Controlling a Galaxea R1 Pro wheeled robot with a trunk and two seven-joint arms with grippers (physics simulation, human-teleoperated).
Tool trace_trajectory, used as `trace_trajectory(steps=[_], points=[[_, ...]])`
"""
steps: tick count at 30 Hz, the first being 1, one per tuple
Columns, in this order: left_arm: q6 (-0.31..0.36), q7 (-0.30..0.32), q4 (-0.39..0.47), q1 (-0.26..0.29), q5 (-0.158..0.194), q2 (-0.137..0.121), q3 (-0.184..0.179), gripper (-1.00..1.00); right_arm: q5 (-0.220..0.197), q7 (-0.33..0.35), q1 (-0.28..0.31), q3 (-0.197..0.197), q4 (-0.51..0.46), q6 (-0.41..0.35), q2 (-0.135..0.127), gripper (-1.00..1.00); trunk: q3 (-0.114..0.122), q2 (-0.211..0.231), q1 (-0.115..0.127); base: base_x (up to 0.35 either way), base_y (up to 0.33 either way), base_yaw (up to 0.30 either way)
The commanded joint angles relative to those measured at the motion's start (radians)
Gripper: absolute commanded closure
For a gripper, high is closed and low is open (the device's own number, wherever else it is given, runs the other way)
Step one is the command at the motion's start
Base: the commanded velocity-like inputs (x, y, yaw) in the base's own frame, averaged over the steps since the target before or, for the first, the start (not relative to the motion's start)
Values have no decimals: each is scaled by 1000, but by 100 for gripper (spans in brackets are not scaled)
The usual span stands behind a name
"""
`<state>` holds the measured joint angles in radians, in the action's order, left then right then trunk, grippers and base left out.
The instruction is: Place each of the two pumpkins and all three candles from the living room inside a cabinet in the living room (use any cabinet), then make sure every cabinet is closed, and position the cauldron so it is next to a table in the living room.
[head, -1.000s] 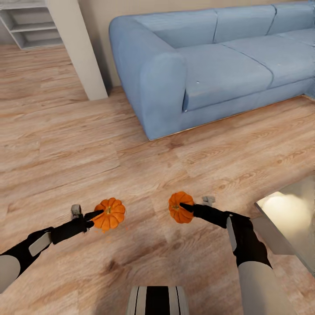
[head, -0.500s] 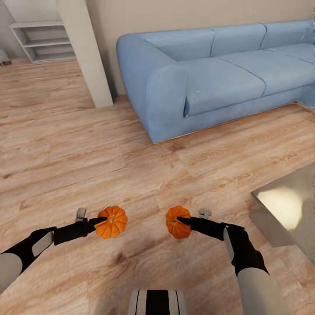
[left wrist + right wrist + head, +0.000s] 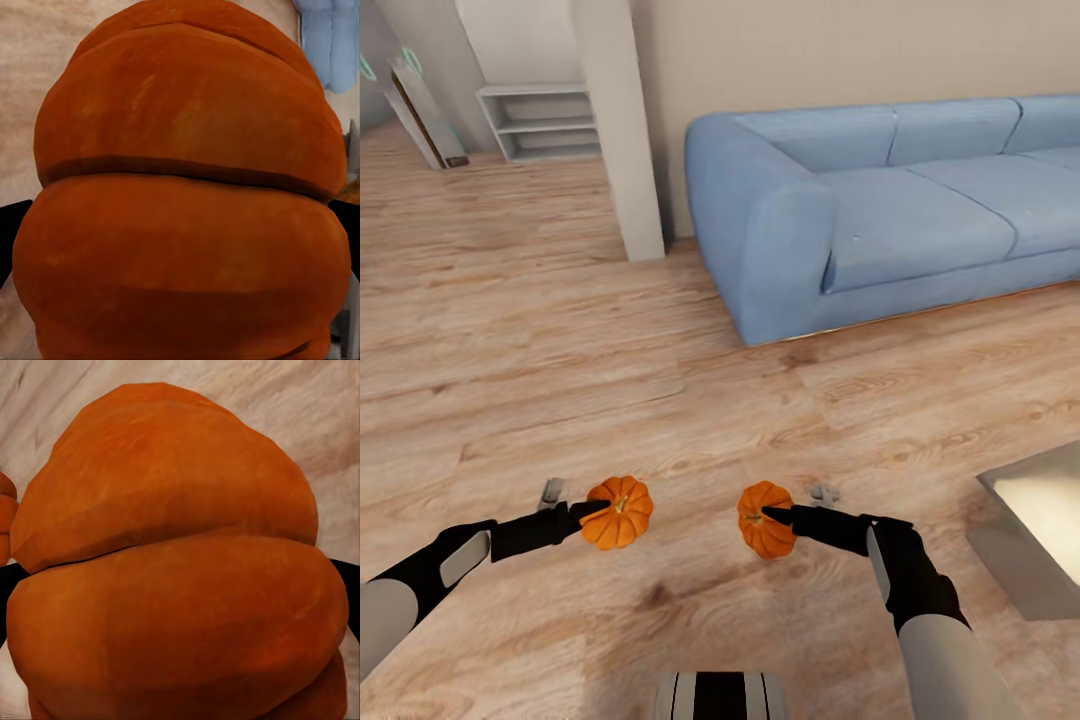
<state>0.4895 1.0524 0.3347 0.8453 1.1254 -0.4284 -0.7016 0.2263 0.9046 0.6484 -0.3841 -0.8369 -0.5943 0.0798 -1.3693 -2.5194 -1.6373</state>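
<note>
I hold two small orange ribbed pumpkins above the wooden floor. In the head view, my left gripper (image 3: 588, 512) is shut on one pumpkin (image 3: 620, 512), and my right gripper (image 3: 775, 512) is shut on the other pumpkin (image 3: 762, 525). Up close, the left wrist view has its pumpkin (image 3: 184, 187) between two black fingers, and the right wrist view has its pumpkin (image 3: 176, 562) gripped the same way. A corner of the grey metal table (image 3: 1032, 520) sits at the right edge. The candles, cabinet and cauldron are out of view.
A blue sofa (image 3: 880, 200) stands ahead on the right against the beige wall. A white pillar (image 3: 620, 130) rises left of it, with a low white shelf unit (image 3: 540, 122) behind. Open wooden floor (image 3: 560, 350) spreads ahead and to the left.
The whole view has swung left: the sofa, pillar and table have slid right in the picture. Both grippers still hold their pumpkins in the same pose.
</note>
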Motion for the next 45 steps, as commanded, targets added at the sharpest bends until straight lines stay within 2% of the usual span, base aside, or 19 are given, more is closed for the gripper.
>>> trace_trajectory(steps=[1,13,18,25,45], points=[[0,-1,0,0,0,0,0,100,-1,0,0,0,2,-1,0,100,4,0,0,0,0,290],[0,-3,-3,-2,1,1,-6,100,-1,-1,0,-1,5,-1,-8,100,49,3,6,0,0,285],[0,-3,-4,-2,1,3,-7,100,0,0,0,-1,8,-3,-12,100,67,4,8,0,0,53],[0,-3,-6,-2,1,3,-7,100,-6,3,0,-2,9,5,-6,100,94,6,11,0,0,42],[-2,-6,-6,-5,-2,6,-8,100,0,-4,0,-1,9,5,1,100,171,11,20,0,0,280]])
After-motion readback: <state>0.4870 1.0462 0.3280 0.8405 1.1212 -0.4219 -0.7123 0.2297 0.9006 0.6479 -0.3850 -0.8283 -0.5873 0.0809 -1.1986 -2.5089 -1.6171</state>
